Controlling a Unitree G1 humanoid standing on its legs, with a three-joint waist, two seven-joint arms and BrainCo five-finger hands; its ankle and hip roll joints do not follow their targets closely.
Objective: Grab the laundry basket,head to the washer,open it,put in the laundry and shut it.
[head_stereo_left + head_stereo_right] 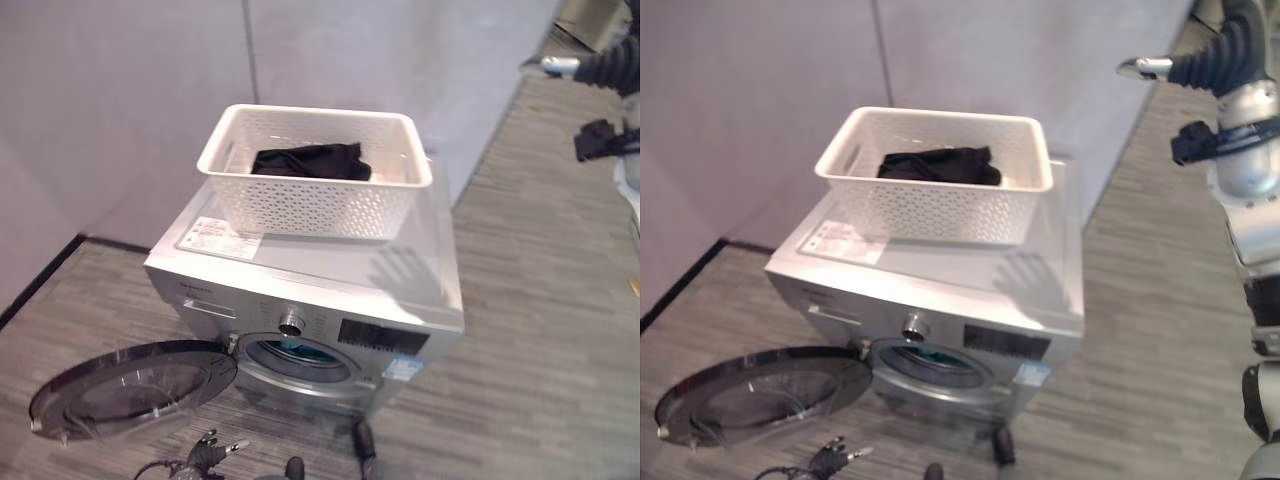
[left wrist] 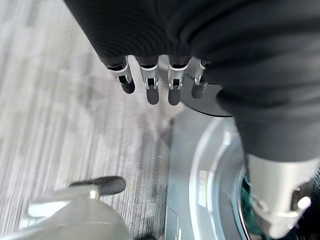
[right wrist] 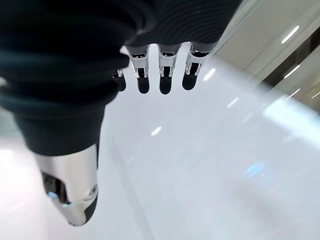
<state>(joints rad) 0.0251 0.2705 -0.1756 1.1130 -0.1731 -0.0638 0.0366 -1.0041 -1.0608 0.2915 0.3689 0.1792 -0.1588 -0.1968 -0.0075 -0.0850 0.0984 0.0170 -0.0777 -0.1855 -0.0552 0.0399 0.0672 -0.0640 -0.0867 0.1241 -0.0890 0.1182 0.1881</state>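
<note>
- Washer [image 1: 330,290]: silver front-loader, stands on grey plank floor [image 1: 540,330] against pale wall [image 1: 120,110]. Flat top carries the basket.
- Washer door [image 1: 130,390]: round, swung fully open to robot's left, lying low out over the floor. Drum opening [image 1: 300,358] exposed; something teal shows inside, can't tell what.
- Laundry basket [image 1: 315,205]: white perforated plastic, upright on washer top, toward the rear. Long axis runs left-right across the washer. No hand touches it.
- Laundry [image 1: 310,162]: dark cloth, bunched in basket bottom, below the rim.
- Left hand [image 2: 150,85]: low, near open door and washer front per its wrist view; fingers straight, slightly apart, thumb off to one side, holding nothing.
- Right hand [image 3: 160,75]: arm raised high at robot's right, well apart from washer; fingers straight in a row, thumb apart, nothing held.
- Key relation: laundry sits above and behind drum opening. From left hand it's up and fwd; from right hand it's down and to robot's left.
- Judgement: basket delivered, door open; next step = lift cloth out, drop it to the drum. Neither hand close. Right arm is already above rim height, so prob. better placed to reach down into basket.
- Risk (guess): cloth snagging on basket rim, or basket sliding on smooth top.
</note>
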